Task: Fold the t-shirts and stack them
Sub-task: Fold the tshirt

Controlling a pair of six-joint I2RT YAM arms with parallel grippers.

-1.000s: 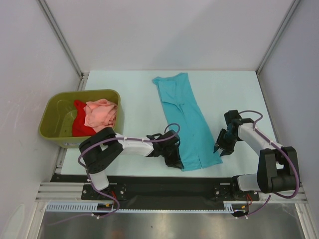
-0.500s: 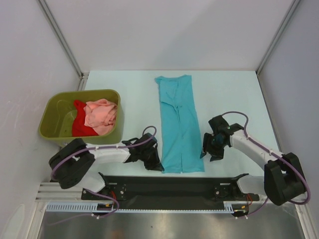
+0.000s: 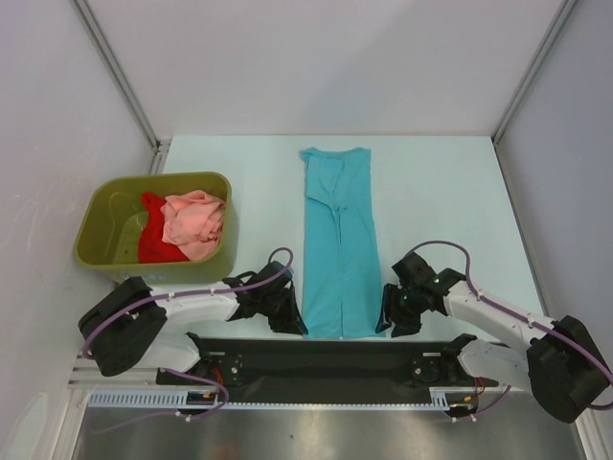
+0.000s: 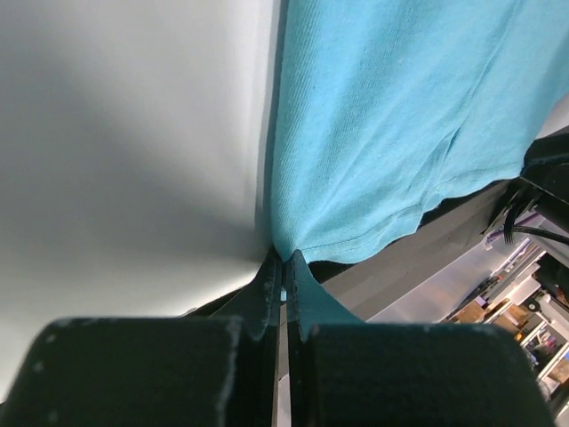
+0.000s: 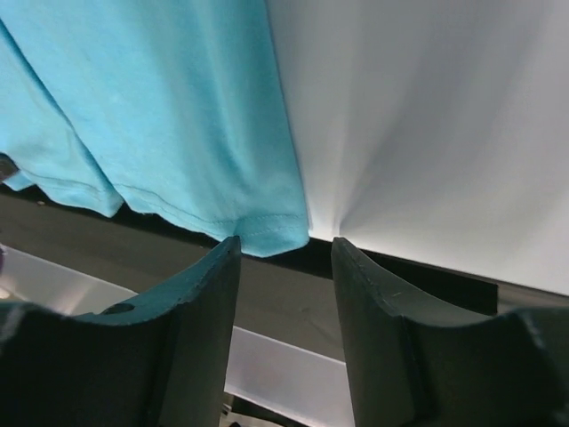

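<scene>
**Turquoise shirt gripped at one corner while the second claw stands wide**

Turquoise t-shirt [image 3: 337, 240], folded lengthwise into a narrow strip, lies down the middle of the table [image 3: 441, 182], collar far, hem at the near edge. The left gripper [image 4: 283, 267] has its fingers pressed together on the hem's left corner, cloth bunching into the pinch. The right gripper [image 5: 284, 249] stands with its jaws apart at the hem's right corner, which sits just at the mouth of the gap, and holds nothing. The salmon-pink t-shirt [image 3: 196, 218] and red t-shirt [image 3: 153, 240] wait crumpled in the olive-green tub [image 3: 105, 251] at left, well apart from the work.

The step in hand looks like taking both hem corners to fold the strip towards the collar. The risk is on the right: the corner barely reaches the jaws, so a close could miss it or catch only the top layer. Lifting on one good grip would skew the strip and spill the lengthwise fold.
</scene>
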